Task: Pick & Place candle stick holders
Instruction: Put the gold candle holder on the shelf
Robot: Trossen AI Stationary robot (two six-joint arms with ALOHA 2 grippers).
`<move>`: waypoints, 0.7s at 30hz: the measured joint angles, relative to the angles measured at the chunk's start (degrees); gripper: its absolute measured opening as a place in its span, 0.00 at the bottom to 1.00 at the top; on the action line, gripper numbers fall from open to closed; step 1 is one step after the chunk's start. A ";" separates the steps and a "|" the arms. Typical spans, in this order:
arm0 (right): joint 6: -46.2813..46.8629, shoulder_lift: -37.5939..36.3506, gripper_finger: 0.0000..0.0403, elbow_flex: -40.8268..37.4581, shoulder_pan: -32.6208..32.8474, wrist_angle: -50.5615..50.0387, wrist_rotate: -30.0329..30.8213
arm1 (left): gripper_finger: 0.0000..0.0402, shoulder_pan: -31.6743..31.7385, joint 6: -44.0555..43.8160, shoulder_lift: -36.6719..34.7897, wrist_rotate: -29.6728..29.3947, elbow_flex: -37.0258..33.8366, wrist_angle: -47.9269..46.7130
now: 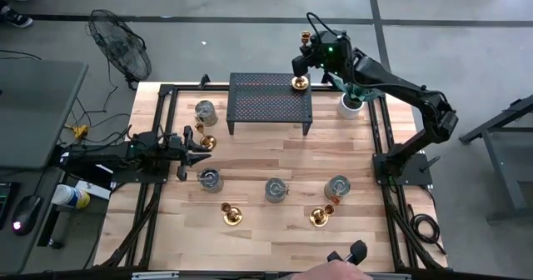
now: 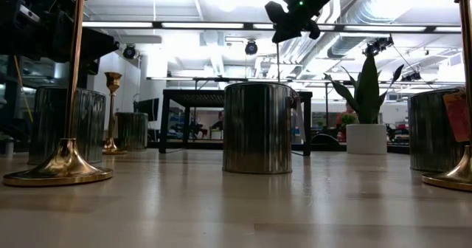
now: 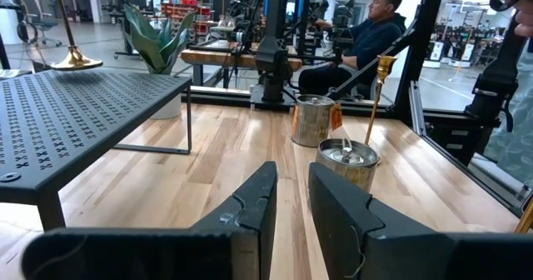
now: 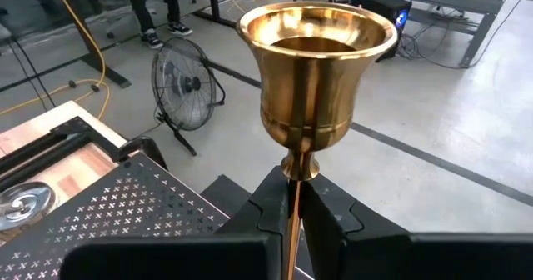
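1. The right pincer [image 4: 293, 209] is clamped on the thin stem of a brass candle stick holder [image 4: 315, 72], just under its flared cup, over the far right corner of the black mesh rack [image 1: 271, 101].
2. Its round base [image 1: 299, 83] looks to be on the rack or just above it; I cannot tell which.
3. Three more holders stand on the counter [image 1: 250, 151]; one [image 1: 206, 140] is just beside the left pincer [image 1: 193, 144], whose fingers are nearly together, holding nothing.
4. My read: polished metal, rigid, slippery, top-heavy when held high. Grip the stem squarely and keep it upright, or it may swing.
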 joint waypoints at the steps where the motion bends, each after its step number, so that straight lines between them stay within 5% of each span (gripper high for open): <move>1: -0.02 0.00 0.04 0.00 -0.06 -0.12 0.04 | 0.18 0.00 0.00 -0.01 -0.01 0.00 -0.01; 21: -4.05 0.00 0.04 -0.02 -0.79 0.50 -2.36 | 0.18 -0.01 0.00 -0.01 -0.02 0.00 0.00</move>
